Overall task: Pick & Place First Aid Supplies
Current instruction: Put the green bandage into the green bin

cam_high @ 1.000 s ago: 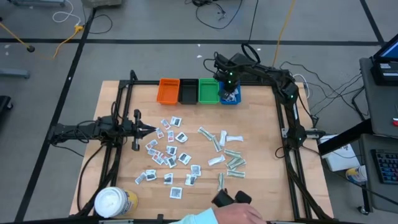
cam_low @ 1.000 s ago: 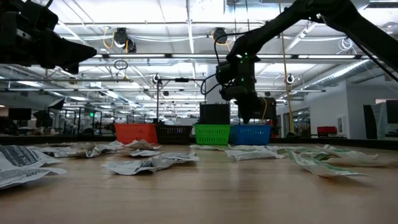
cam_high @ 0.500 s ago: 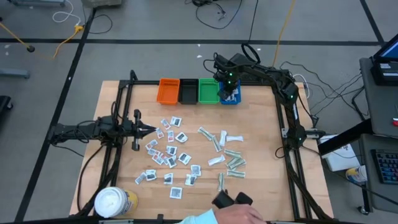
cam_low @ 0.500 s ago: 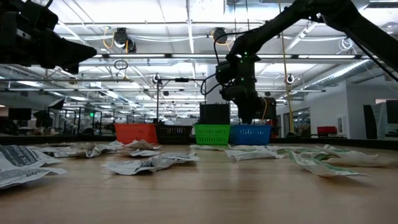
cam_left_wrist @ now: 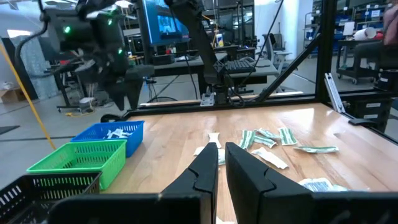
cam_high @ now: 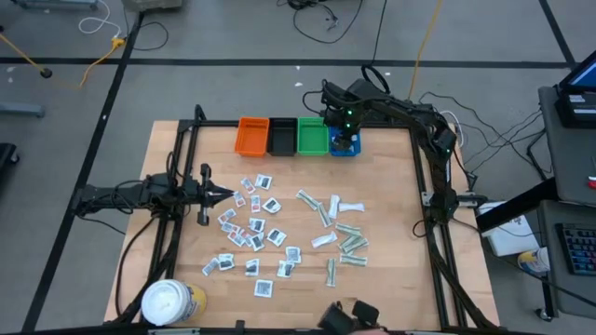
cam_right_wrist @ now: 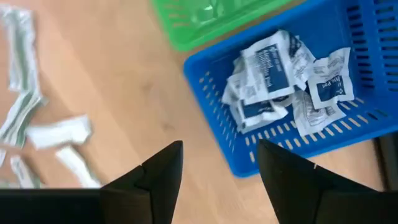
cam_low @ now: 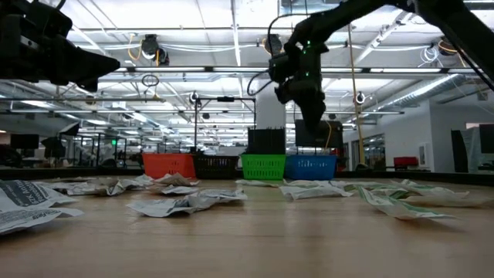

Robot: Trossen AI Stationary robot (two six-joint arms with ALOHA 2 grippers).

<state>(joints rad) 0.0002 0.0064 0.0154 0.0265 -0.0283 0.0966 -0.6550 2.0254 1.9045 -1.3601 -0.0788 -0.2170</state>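
Observation:
White squarish sachets [cam_high: 251, 226] and pale green strip wrappers [cam_high: 341, 234] lie scattered flat on the wooden table. More white sachets [cam_right_wrist: 280, 71] lie in a heap inside the blue bin [cam_high: 345, 148] at the far edge. My right gripper [cam_right_wrist: 217, 163] hangs above that bin's near-left corner, pointing down, open, with nothing between its fingers; in the low view my right gripper [cam_low: 312, 131] stands well above the bin [cam_low: 311, 166]. My left gripper [cam_left_wrist: 221, 163] waits level at the table's left side [cam_high: 226, 194], shut and holding nothing.
Orange [cam_high: 252, 136], black [cam_high: 281, 137] and green [cam_high: 312, 136] bins stand in a row left of the blue one. A white-lidded yellow tub [cam_high: 171, 302] sits at the near left corner. A person's hand with a dark object [cam_high: 349, 316] shows at the near edge.
My right gripper has risen from just over the blue bin to well above it, still pointing down. The person's sleeve at the near edge has drawn back out of the picture.

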